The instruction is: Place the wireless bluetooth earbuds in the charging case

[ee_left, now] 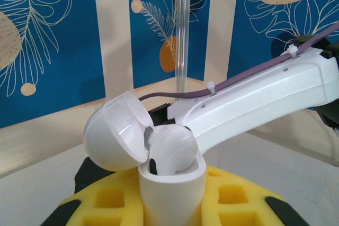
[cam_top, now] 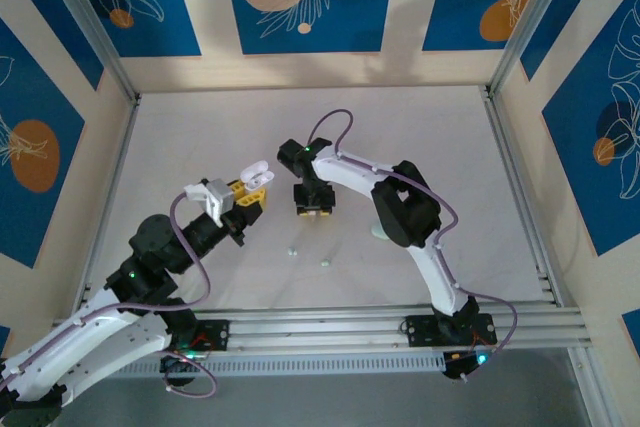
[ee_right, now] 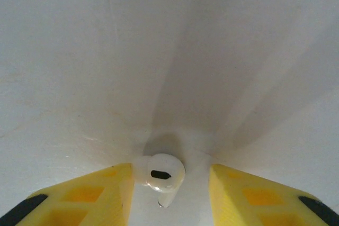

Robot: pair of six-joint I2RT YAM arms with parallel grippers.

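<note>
My left gripper (ee_left: 172,199) is shut on a white charging case (ee_left: 172,186), held upright above the table between yellow fingers (ee_left: 238,194). Its lid (ee_left: 114,136) hangs open to the left, and one white earbud (ee_left: 172,149) sits in the case. From above, the case (cam_top: 256,174) sits at the tip of the left gripper (cam_top: 250,195). My right gripper (cam_top: 315,211) points down at the table. A white earbud (ee_right: 161,175) lies between its open fingers (ee_right: 100,191), touching the left one, with a gap to the right one.
Two small pale lumps (cam_top: 292,251) (cam_top: 325,263) lie on the white table in front of the arms. A pale green rounded object (cam_top: 378,234) rests beside the right arm's elbow. The right arm's white link (ee_left: 254,99) passes close behind the held case.
</note>
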